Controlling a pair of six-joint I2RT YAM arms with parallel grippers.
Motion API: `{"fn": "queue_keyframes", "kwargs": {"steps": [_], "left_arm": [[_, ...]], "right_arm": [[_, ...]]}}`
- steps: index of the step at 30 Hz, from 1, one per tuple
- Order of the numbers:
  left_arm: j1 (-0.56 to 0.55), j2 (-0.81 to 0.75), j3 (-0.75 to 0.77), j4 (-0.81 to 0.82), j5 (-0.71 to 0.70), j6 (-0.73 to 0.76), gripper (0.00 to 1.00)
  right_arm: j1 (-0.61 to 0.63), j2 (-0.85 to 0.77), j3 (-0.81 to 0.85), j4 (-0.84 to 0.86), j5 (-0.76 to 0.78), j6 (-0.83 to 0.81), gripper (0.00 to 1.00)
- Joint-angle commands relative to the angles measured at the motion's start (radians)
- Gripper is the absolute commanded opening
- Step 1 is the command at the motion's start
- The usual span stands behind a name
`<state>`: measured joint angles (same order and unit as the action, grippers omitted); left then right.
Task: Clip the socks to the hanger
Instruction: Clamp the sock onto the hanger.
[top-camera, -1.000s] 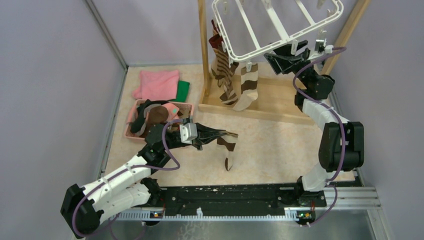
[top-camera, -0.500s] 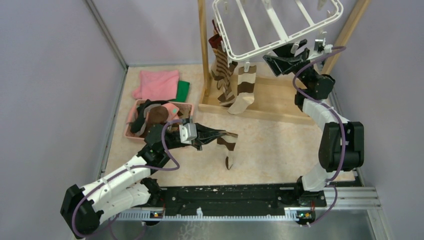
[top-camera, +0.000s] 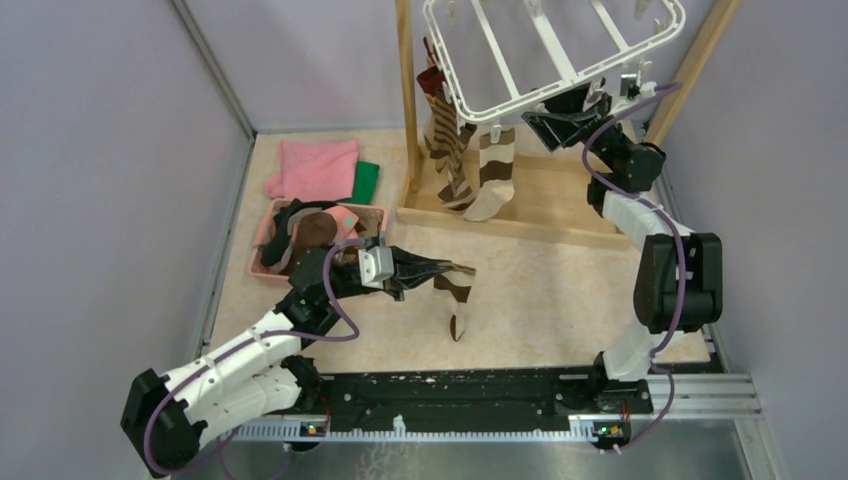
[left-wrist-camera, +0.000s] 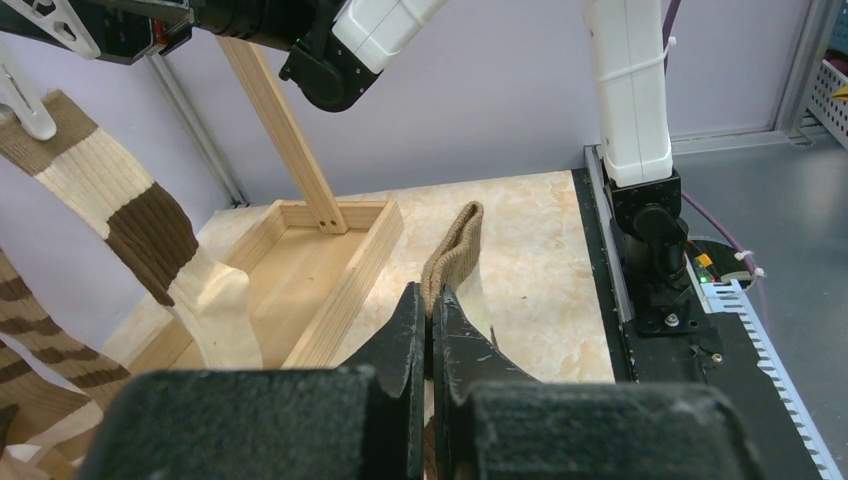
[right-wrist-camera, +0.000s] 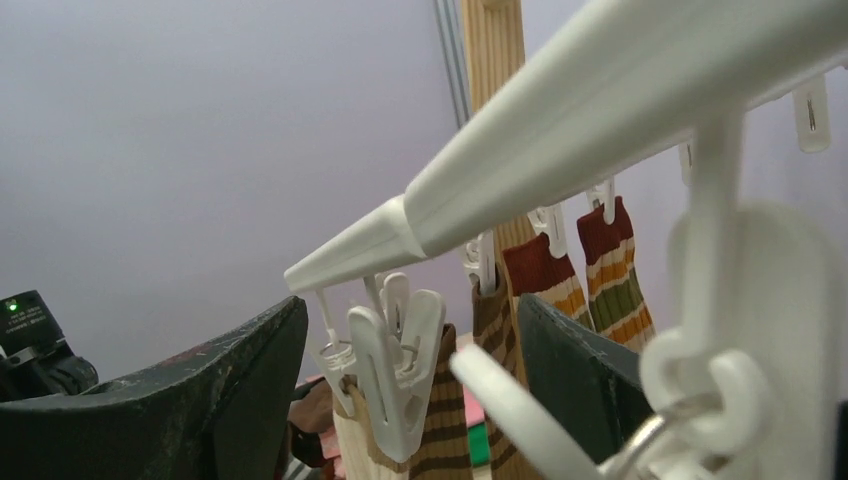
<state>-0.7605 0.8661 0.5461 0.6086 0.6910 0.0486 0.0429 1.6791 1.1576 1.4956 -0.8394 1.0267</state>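
- Firmly closed, the left gripper (left-wrist-camera: 430, 312) pinches the cuff of a brown-and-cream striped sock (top-camera: 457, 292), which dangles below its fingertips.
- Higher up, the right gripper (right-wrist-camera: 410, 392) stands with jaws apart beneath a bar of the white hanger (right-wrist-camera: 600, 110), one dangling clip (right-wrist-camera: 385, 365) between its fingers.
- Beyond that clip, more striped socks (right-wrist-camera: 612, 270) hang clipped.

beige table (top-camera: 560, 290) with pink cloth (top-camera: 315, 168), green cloth (top-camera: 367, 181), basket (top-camera: 260, 250), wooden frame (top-camera: 550, 195)
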Motion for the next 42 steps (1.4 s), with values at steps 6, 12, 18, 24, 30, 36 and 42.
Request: {"fn": "queue_keyframes", "kwargs": {"steps": [6,12,18,24,30,36,42], "left_arm": [[-0.004,-0.015,0.033,0.025,0.019,0.015,0.0],[-0.005,-0.017,0.033,0.023,0.019,0.016,0.0],[-0.005,-0.021,0.034,0.022,0.021,0.016,0.0],[-0.005,-0.019,0.036,0.023,0.028,0.013,0.0],[-0.006,-0.021,0.037,0.02,0.025,0.015,0.0],[-0.005,-0.012,0.044,0.019,0.032,0.015,0.0],[-0.005,-0.021,0.043,0.006,0.023,0.022,0.0]], "right_arm": [[-0.003,-0.002,0.069,0.226,-0.034,0.031,0.74],[-0.004,-0.021,0.057,0.226,-0.047,0.027,0.72],[-0.024,-0.07,-0.006,0.224,-0.038,0.001,0.77],[-0.04,-0.109,-0.069,0.213,-0.036,-0.033,0.82],[-0.04,-0.143,-0.107,0.179,-0.074,-0.14,0.85],[-0.04,-0.089,-0.027,0.224,-0.108,-0.139,0.87],[-0.04,-0.091,-0.037,0.191,-0.091,-0.203,0.86]]}}
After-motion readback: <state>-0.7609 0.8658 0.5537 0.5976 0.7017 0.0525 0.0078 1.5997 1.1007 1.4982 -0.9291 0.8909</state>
